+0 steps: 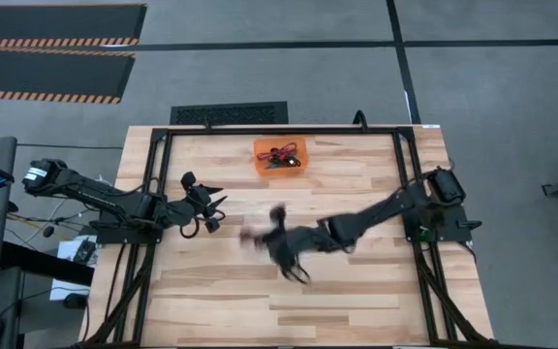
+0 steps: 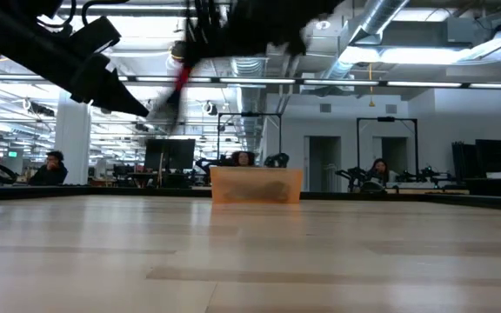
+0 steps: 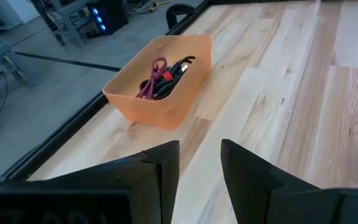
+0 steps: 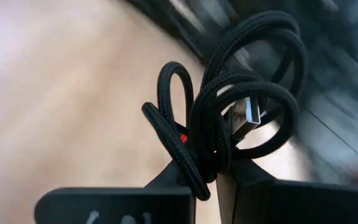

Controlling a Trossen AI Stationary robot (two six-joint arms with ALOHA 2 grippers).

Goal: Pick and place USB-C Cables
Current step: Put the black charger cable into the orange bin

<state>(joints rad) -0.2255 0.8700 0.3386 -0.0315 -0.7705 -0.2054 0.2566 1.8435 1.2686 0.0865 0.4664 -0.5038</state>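
Note:
My right gripper point(image 1: 257, 237) is over the table's middle, shut on a folded black braided cable point(image 4: 229, 112) with a bit of red in it. In the low view the gripper is a dark blur high above the table, with a red streak point(image 2: 180, 87) below it. The small orange tray point(image 1: 279, 155) stands at the far middle and holds several cables point(image 3: 163, 76), one magenta-purple, the others red and black. My left gripper point(image 3: 201, 168) is open and empty, left of centre point(image 1: 213, 207), pointing toward the tray. My right gripper pinches the folded cable between its two fingers at the lower part of the bundle point(image 4: 205, 167), several strands together. The loops point(image 4: 263, 68) and a silver plug point(image 4: 248, 117) stick out past the fingertips. The cable is lifted clear of the table.
A black frame point(image 1: 163, 145) runs along the table's left, far and right sides. There is bare wood point(image 1: 289, 310) between the arms and the near edge. People sit in the room beyond the table point(image 2: 52, 167).

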